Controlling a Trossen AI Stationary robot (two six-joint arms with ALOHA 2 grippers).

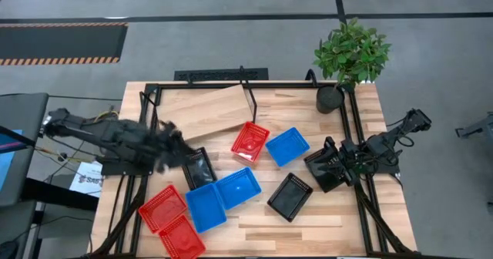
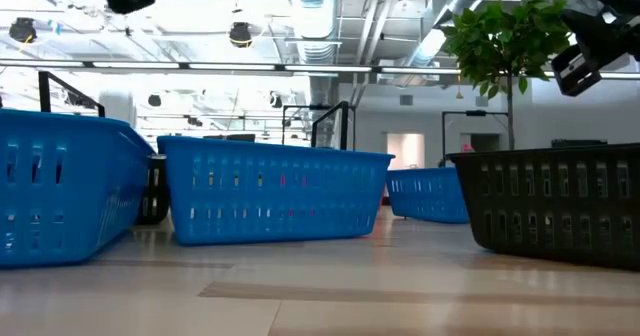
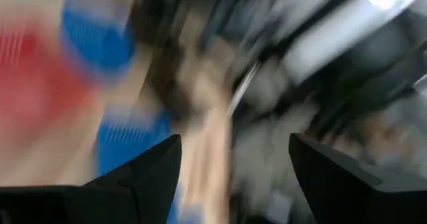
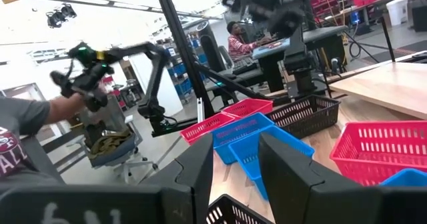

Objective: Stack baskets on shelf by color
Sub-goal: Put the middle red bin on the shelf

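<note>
Judging by their thin perforated walls, the baskets should be light and slightly springy, stiff enough at the rim to take a pinch but likely to skid on the smooth table (image 1: 339, 220) if nudged sideways. The rim of a long wall looks like the best place to grip, with one finger inside and one outside (the mesh itself would flex).

None sits on the shelf (image 1: 202, 111) yet, which lies tilted and bare at the table's back left. The baskets are scattered in front of it: a red basket (image 1: 250, 142) and a blue basket (image 1: 287, 146) just beside each other near the middle, a black basket (image 1: 290, 196) apart toward the front, two blue ones (image 1: 238, 187) touching, and two red ones (image 1: 162, 208) at the front left corner.

The left gripper (image 1: 171, 147) hangs over another black basket (image 1: 200, 167) just below the shelf; its fingers (image 3: 150, 174) stand apart with nothing between them. The right gripper (image 1: 330, 166) waits at the table's right side over a further black basket (image 1: 322, 173), jaws parted and empty.

A potted plant (image 1: 350, 55) stands at the back right corner, clear of the work.
</note>
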